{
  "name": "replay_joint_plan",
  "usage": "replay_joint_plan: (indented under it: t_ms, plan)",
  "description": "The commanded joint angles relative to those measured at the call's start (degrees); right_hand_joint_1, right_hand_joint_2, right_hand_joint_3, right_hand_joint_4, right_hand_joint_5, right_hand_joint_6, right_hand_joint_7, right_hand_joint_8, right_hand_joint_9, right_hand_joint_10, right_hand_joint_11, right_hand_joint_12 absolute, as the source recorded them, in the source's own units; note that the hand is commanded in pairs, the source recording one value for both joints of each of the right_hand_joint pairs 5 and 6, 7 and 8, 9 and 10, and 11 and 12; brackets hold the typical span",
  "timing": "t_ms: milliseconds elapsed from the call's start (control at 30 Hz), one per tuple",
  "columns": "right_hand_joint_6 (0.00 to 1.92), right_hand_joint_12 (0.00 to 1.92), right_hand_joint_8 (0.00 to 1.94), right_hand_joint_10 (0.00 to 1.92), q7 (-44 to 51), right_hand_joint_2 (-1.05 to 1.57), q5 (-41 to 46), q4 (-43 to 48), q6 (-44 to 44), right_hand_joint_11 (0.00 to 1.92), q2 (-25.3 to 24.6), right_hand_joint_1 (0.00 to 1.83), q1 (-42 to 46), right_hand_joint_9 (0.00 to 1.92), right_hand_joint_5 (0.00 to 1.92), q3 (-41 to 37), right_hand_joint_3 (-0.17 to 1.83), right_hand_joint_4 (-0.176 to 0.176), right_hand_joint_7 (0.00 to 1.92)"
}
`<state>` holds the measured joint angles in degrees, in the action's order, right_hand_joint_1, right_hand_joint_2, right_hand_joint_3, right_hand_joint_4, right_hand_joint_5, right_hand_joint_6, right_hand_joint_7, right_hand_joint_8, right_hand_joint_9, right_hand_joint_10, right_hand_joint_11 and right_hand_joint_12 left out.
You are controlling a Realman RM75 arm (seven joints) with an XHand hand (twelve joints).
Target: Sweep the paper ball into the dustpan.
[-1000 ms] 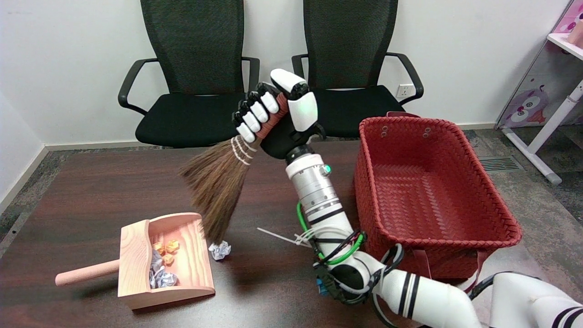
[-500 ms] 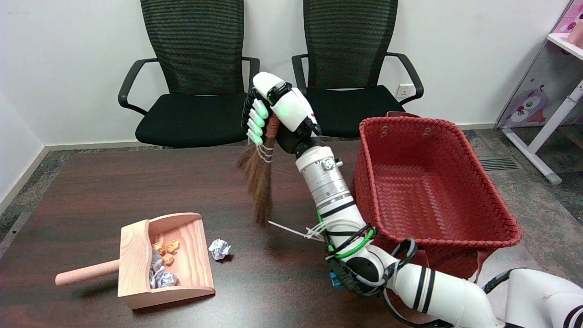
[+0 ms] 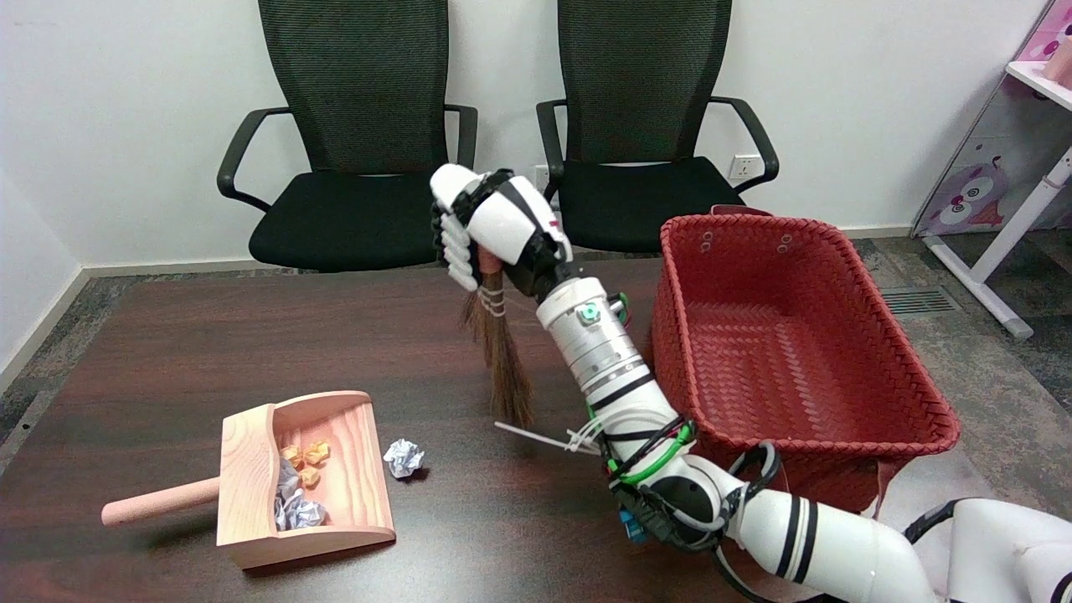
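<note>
White paper ball on table, well below-left of right hand.

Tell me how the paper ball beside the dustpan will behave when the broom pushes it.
The paper ball looks small and crumpled, so probably very light. Its uneven creases suggest it may tumble crookedly, not roll straight. The broom's bristles look springy and may flick it.

A dark brown wooden table carries everything; near its front left lies a pale wooden dustpan — its round handle pointing left, its open mouth facing right; inside it sit crumpled paper balls, some orange and some whitish; just beside the mouth, apart from it, a white paper ball rests on the tabletop; at the right stands a red woven basket.
</note>
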<state>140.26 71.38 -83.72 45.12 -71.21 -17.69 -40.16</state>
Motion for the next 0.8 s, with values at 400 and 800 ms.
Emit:
replay_joint_plan:
  t_ms: [400,800]
  plan:
    - [1.92,1.92,1.92,1.92,6.4,1.57,-11.3,8.6,-9.0,1.92,-12.3,0.72,3.2,1.92,1.92,1.1,1.83,0.028,1.92]
    - [1.92,1.92,1.92,1.92,6.2,1.57,-15.6,18.0,-9.6,1.92,-17.3,0.72,1.3,1.92,1.92,2.1,1.83,0.029,1.92]
